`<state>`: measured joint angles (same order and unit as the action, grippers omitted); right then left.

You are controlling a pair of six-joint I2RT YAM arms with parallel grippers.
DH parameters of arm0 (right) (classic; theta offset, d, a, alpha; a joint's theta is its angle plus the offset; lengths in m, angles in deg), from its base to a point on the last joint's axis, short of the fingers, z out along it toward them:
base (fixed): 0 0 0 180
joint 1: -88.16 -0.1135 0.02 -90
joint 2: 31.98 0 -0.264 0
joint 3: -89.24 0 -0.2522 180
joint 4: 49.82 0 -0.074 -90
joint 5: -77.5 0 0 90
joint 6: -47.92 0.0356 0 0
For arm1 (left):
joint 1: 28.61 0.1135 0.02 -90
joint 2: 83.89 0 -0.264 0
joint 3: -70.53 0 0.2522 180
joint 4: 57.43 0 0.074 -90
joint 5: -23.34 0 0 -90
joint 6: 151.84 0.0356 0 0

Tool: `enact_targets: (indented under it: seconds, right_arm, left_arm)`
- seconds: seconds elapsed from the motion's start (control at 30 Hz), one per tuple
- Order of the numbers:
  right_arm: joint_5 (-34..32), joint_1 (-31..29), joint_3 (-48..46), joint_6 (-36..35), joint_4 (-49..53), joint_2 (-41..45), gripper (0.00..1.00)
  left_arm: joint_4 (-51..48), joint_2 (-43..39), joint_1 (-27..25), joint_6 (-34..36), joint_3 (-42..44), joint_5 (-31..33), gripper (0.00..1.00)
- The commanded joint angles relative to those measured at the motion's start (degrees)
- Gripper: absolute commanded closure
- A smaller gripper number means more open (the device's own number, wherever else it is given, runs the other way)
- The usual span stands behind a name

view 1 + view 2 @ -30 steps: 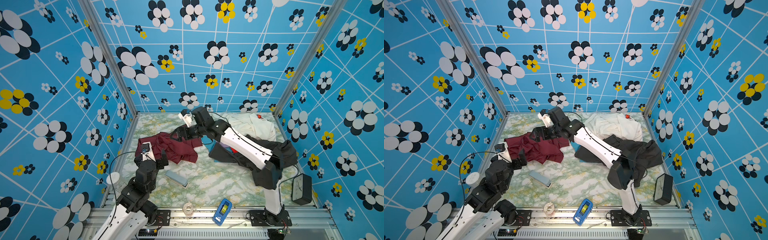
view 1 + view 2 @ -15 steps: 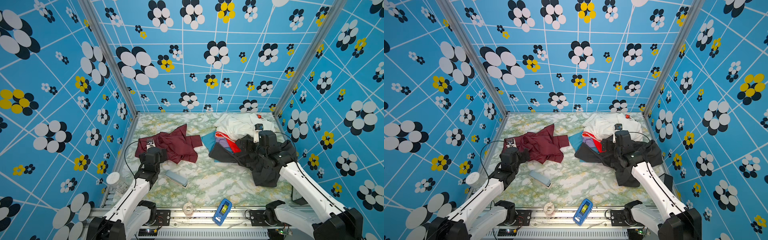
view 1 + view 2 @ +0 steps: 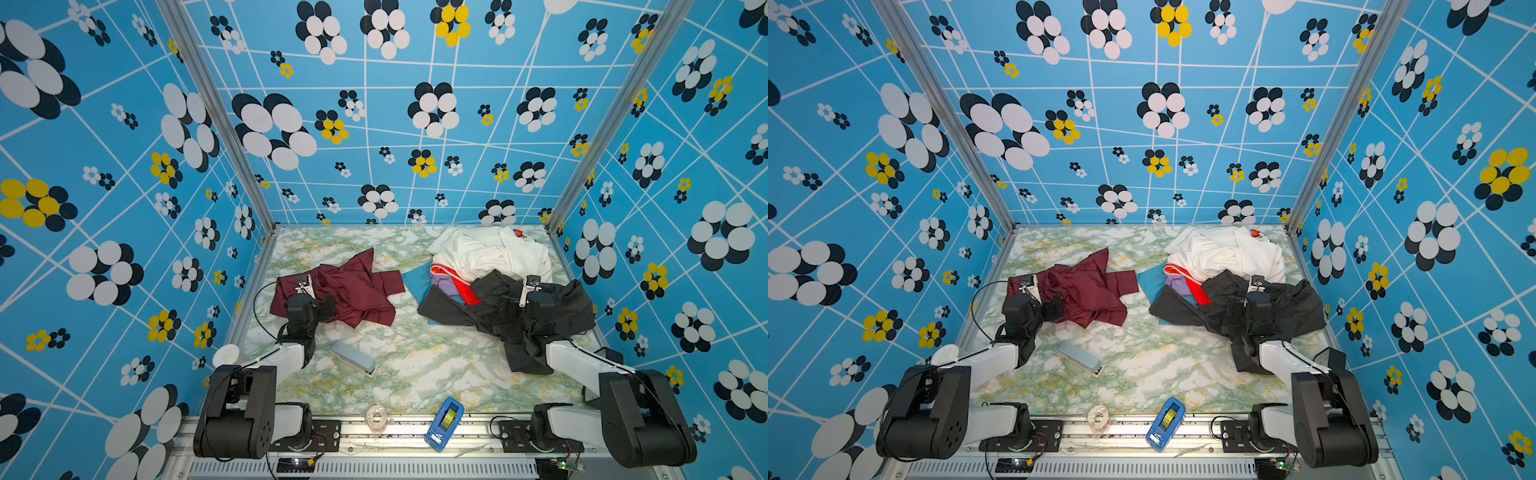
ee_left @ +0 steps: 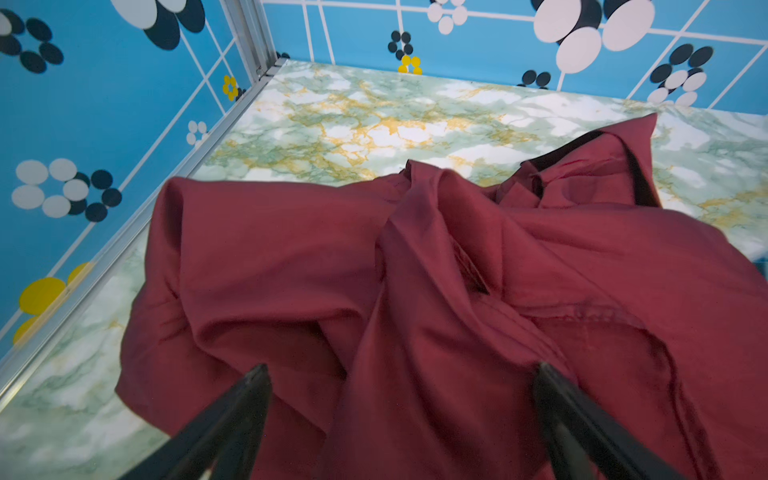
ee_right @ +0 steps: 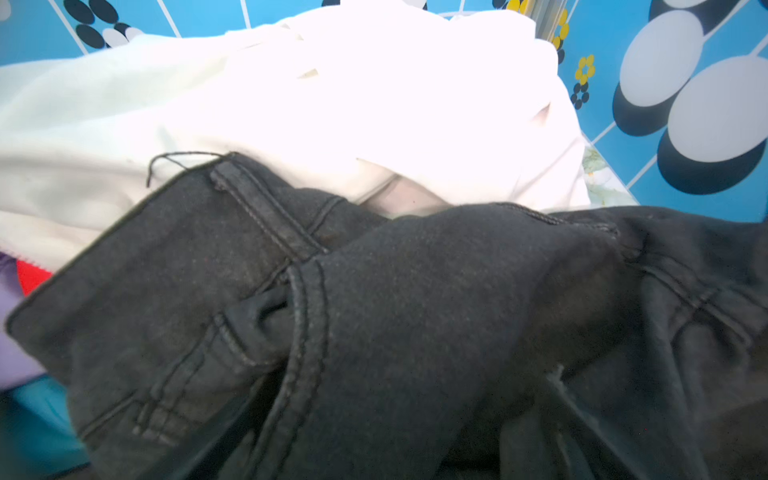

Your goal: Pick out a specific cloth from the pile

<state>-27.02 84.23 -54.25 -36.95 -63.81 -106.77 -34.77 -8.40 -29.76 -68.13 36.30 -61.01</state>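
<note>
The cloth (image 3: 353,291) (image 3: 1092,291), a maroon thin shiny garment, lies crumpled on its own at the left of the marble floor, apart from the pile. My left gripper (image 3: 326,305) (image 3: 1055,305) hovers over its near edge. In the left wrist view the gripper (image 4: 401,374) is open, with folds of the cloth (image 4: 415,270) under the gap. The pile (image 3: 478,274) (image 3: 1212,274) sits at the back right: a white garment (image 3: 490,251), dark grey trousers (image 3: 569,303) (image 5: 374,311), and blue, lilac and bright red cloths. My right gripper (image 3: 505,307) (image 3: 1235,305) stands open over the trousers.
A grey-blue block (image 3: 353,362) lies on the floor near the left arm. A blue tape dispenser (image 3: 444,422) and a clear tape roll (image 3: 376,415) sit at the front rail. A white disc (image 3: 226,355) is at the left edge. Patterned walls close three sides.
My right arm, stretched across to the maroon cloth a second ago, has drawn back over the trousers. My left arm came down to the cloth's near edge. The cloth lies as before.
</note>
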Motion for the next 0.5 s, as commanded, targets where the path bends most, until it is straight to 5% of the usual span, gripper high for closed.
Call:
enact_targets:
  seconds: [0.0,0.3,0.37,0.47]
  right_arm:
    - [-0.7,0.7,-0.5,-0.8,-11.0,-2.4,0.01]
    - [1.6,3.5,-1.8,-0.7,-23.5,-11.1,0.01]
    - [3.9,4.0,-3.2,-1.1,-31.0,-15.0,0.01]
    - [3.5,4.0,-2.2,-0.6,-27.2,-14.0,0.01]
  left_arm:
    - [8.2,0.7,1.4,1.6,1.1,-3.4,0.01]
    - [28.4,14.5,3.0,2.6,3.9,-5.8,0.01]
    - [24.2,12.3,3.1,2.4,3.7,-6.7,0.01]
    - [22.7,13.3,3.1,2.7,1.8,-6.9,0.01]
